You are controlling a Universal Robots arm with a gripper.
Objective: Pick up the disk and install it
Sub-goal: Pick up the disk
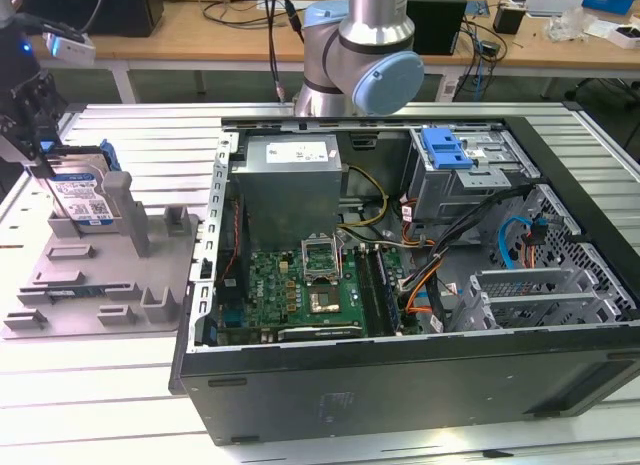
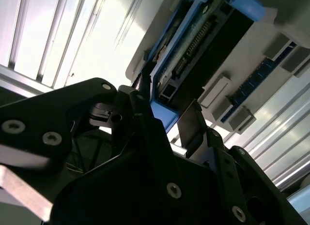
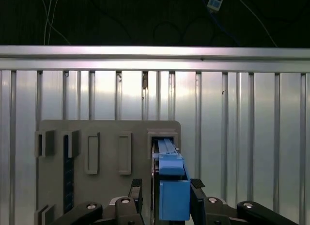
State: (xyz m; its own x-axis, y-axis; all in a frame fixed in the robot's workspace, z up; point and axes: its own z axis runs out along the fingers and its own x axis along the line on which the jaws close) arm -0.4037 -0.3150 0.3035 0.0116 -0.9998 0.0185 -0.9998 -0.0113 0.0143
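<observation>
The disk [image 1: 88, 193] stands on edge in a slot of the grey holder [image 1: 120, 275] at the exterior view's left; it is a silver drive with a blue-and-white label in a blue bracket. My gripper [image 1: 58, 200] has come down over it from above. In the first wrist view the disk [image 3: 168, 159] runs edge-on between my fingers [image 3: 136, 192], one finger on each side, with a small gap showing on one side. The second wrist view shows the disk's connector edge [image 2: 193, 51] just beyond my gripper [image 2: 169, 109], which stands open around the blue bracket.
The open computer case [image 1: 560, 375] lies to the exterior view's right of the holder, with a grey drive cage and blue latch [image 1: 445, 150] at its far corner. The arm's base [image 1: 360, 55] stands behind the case. The holder [image 3: 106, 152] rests on a ribbed aluminium table [image 1: 110, 405].
</observation>
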